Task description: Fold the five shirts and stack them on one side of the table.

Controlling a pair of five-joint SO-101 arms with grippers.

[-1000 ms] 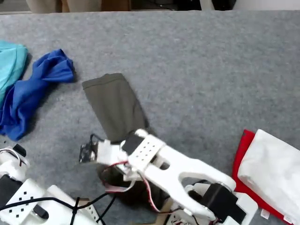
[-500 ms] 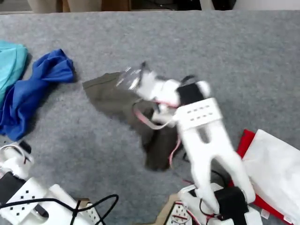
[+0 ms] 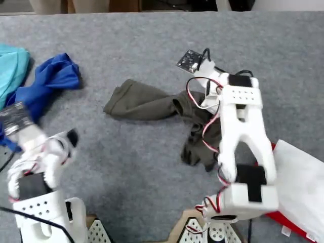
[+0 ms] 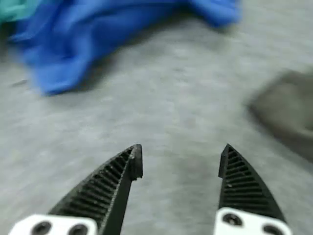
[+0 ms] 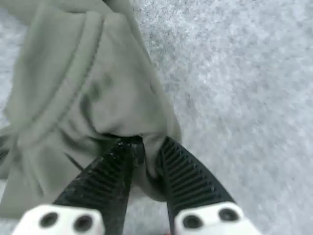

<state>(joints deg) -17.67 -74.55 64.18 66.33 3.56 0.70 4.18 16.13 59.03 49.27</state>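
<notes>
- The right end effector (image 5: 145, 148) is closed tight on a fold of the olive shirt (image 3: 147, 101), with cloth bunched between its almost-meeting jaws.
- The left end effector (image 4: 181, 159) stands wide and holds nothing. It hangs over bare tabletop (image 3: 152, 40), with the blue shirt (image 4: 112, 34) beyond it and an edge of the olive shirt off to one side.
- The olive shirt lies near the middle of the tabletop. It is not flat: one part stretches out in a long rumpled band, the other is gathered into a dark heap under the right arm. I judge its folding to be under way, with no neat fold showing yet.
- On the right side of the tabletop a white shirt (image 3: 298, 187) lies on top of a red shirt (image 3: 264, 152). Both look flat and squared, so these two seem folded and stacked.
- At the far left the blue shirt is crumpled, touching or just beside a teal shirt (image 3: 10, 66) cut off by the edge. Neither looks folded.
- By my count two of five are done, one is in hand, and two wait. The olive shirt needs spreading, folding and carrying to the stack.
</notes>
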